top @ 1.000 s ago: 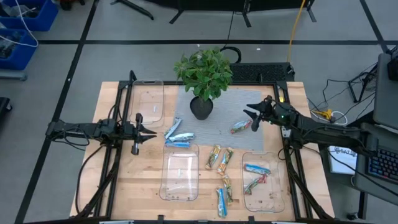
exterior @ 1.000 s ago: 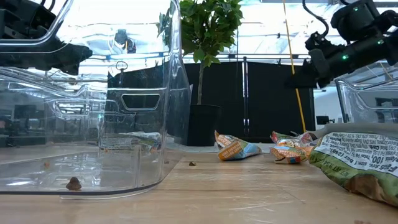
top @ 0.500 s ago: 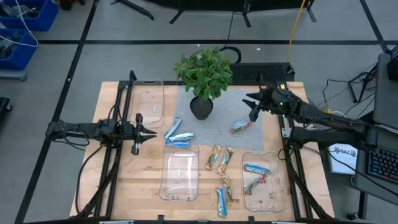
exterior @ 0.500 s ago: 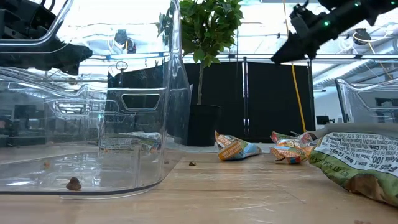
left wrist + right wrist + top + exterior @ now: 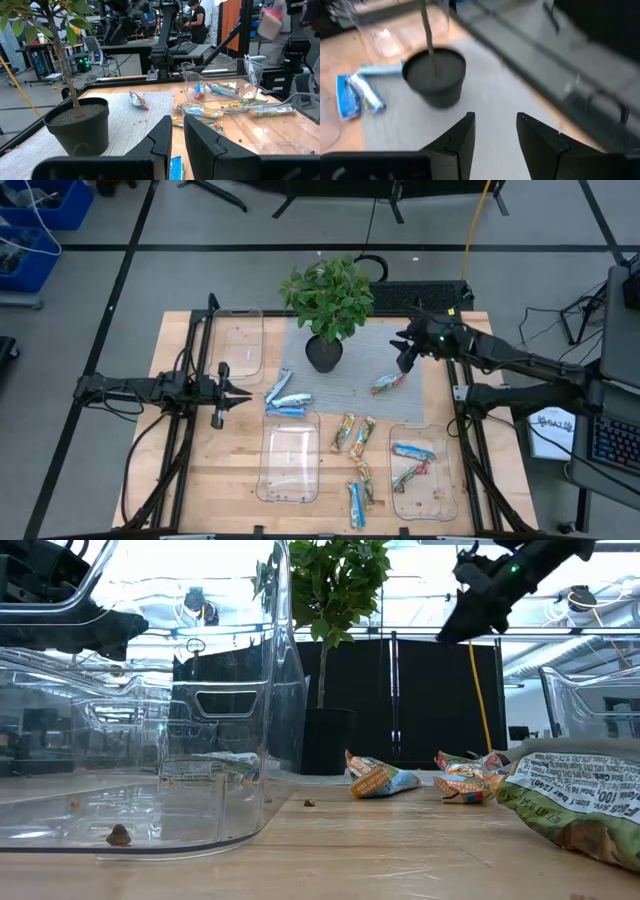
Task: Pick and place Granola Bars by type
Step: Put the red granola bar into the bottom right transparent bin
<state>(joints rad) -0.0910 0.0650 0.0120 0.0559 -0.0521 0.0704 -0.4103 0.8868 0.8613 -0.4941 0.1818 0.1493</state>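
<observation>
Several granola bars lie on the table. Three blue-white bars (image 5: 286, 400) lie at the grey mat's left edge. A red-blue bar (image 5: 388, 383) lies on the mat (image 5: 350, 395). Two green-yellow-orange bars (image 5: 353, 434) lie on the wood beside the right clear tray (image 5: 440, 498), which holds a blue-white bar (image 5: 412, 451) and a red-blue bar (image 5: 408, 476). Two more bars (image 5: 360, 492) lie near the front edge. My right gripper (image 5: 403, 357) is open and empty, raised above the mat just beyond the red-blue bar; it also shows in the low view (image 5: 455, 628). My left gripper (image 5: 243, 394) is slightly open and empty, left of the blue-white bars.
A potted plant (image 5: 328, 300) stands at the mat's far side, its pot (image 5: 435, 75) ahead of my right gripper. A clear tray (image 5: 238, 340) sits at the far left and another (image 5: 289, 460) at the front middle. People show in the room beyond the table.
My right gripper has risen and gone toward the table's far edge and a little left, staying open and empty above the mat.
</observation>
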